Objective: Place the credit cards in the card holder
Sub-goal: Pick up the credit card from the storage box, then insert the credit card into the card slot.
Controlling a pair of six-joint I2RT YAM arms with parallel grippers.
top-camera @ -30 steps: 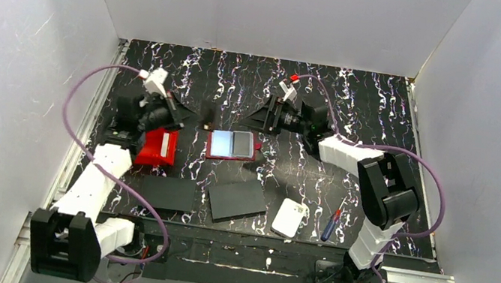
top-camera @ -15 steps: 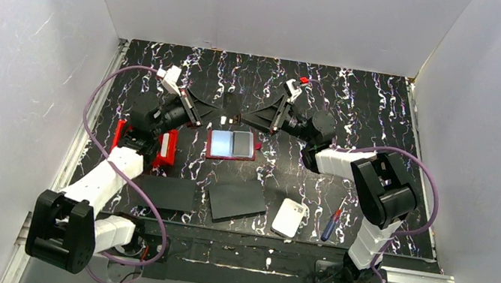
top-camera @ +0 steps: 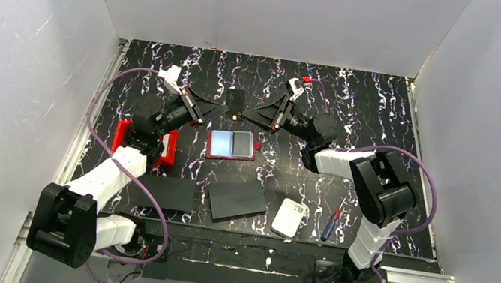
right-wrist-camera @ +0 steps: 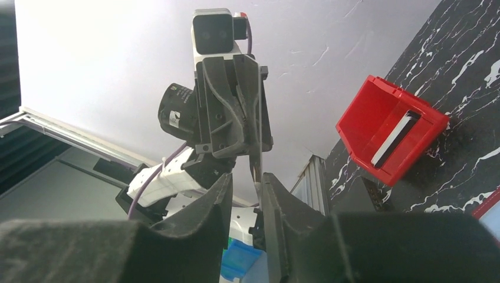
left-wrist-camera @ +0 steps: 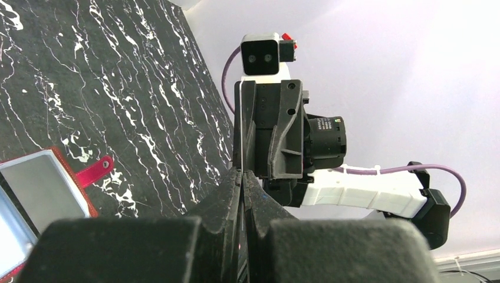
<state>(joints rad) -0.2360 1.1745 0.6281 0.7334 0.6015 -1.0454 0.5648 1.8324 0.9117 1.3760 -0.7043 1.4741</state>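
Note:
A credit card [top-camera: 236, 99] hangs on edge in the air above the table's middle. My left gripper [top-camera: 223, 107] is shut on it; in the left wrist view the fingers [left-wrist-camera: 233, 188] press together on a thin sliver. My right gripper [top-camera: 242, 117] faces the left one. Its jaws stand narrowly apart around the card's edge [right-wrist-camera: 257, 168], which lies against one finger [right-wrist-camera: 271, 194]. The dark red card holder [top-camera: 210, 143] lies open on the table just below both grippers, pale panels showing; its strap [left-wrist-camera: 97, 170] shows in the left wrist view.
A bright red bin [top-camera: 123, 138] with a pale card [right-wrist-camera: 394, 137] in it sits at the left. Two black sheets [top-camera: 167, 193] [top-camera: 238, 200], a white rounded pad [top-camera: 290, 218] and a screwdriver [top-camera: 332, 223] lie near the front edge.
My left gripper moved toward the centre with the card. My right gripper turned to face it and its jaws narrowed around the card.

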